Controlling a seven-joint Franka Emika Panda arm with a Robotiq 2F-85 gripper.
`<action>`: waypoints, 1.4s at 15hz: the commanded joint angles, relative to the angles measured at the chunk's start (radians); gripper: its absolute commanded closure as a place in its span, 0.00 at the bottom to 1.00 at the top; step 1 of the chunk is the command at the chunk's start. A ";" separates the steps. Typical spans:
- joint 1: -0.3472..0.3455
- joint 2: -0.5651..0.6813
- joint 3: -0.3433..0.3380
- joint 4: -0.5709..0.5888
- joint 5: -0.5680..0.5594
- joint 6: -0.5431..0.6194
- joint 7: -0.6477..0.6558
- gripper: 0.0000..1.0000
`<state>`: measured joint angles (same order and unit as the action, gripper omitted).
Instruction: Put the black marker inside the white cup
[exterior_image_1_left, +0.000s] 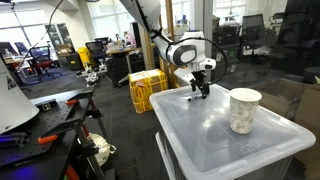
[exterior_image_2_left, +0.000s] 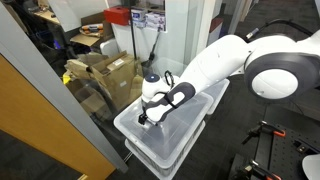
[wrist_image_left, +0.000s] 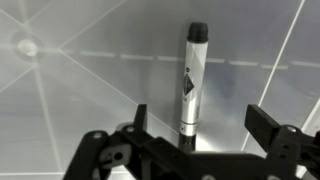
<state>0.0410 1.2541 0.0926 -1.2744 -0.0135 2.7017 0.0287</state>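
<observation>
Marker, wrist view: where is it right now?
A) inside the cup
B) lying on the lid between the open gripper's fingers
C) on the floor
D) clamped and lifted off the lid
B: in the wrist view the marker lies flat on the lid. The gripper is open, with a gap on each side of it. In an exterior view the cup stands apart on the same lid.
</observation>
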 joint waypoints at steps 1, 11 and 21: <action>0.027 0.028 -0.024 0.051 0.020 -0.039 0.025 0.00; 0.032 0.036 -0.030 0.062 0.019 -0.029 0.026 0.69; 0.053 -0.006 -0.067 0.015 0.008 0.006 0.053 0.95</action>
<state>0.0634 1.2793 0.0702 -1.2308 -0.0134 2.7017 0.0395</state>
